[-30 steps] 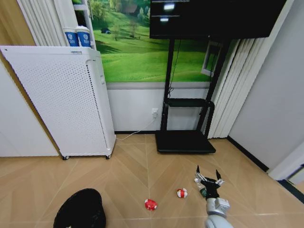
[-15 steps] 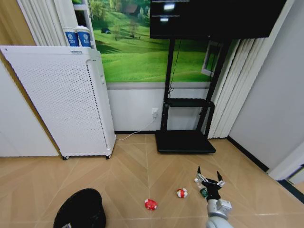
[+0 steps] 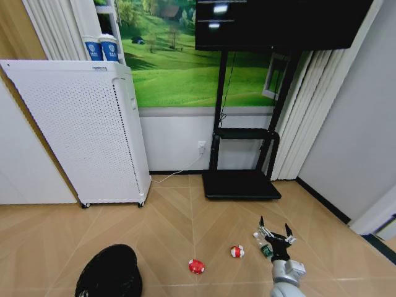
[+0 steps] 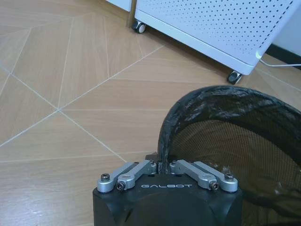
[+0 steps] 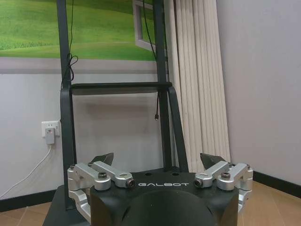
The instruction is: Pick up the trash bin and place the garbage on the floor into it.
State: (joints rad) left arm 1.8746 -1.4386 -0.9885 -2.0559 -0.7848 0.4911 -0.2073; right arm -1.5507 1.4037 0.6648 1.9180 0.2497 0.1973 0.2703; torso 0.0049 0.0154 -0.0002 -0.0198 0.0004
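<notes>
Trash bin (image 4: 225, 136) pinched at rim by left gripper (image 4: 163, 165), right gripper (image 3: 275, 234) spread above bottle (image 3: 262, 245).

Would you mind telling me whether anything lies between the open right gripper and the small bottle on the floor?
Nothing visible does. In the head view the right gripper, fingers spread, hangs right by the bottle, with bare floor around. The red-and-white wad lies off to the robot's left of it, out of the way.

The trash bin (image 3: 109, 273) runs off the head view at seven o'clock. The small bottle (image 3: 262, 243) sits half behind the right gripper (image 3: 274, 233), label unreadable.
</notes>
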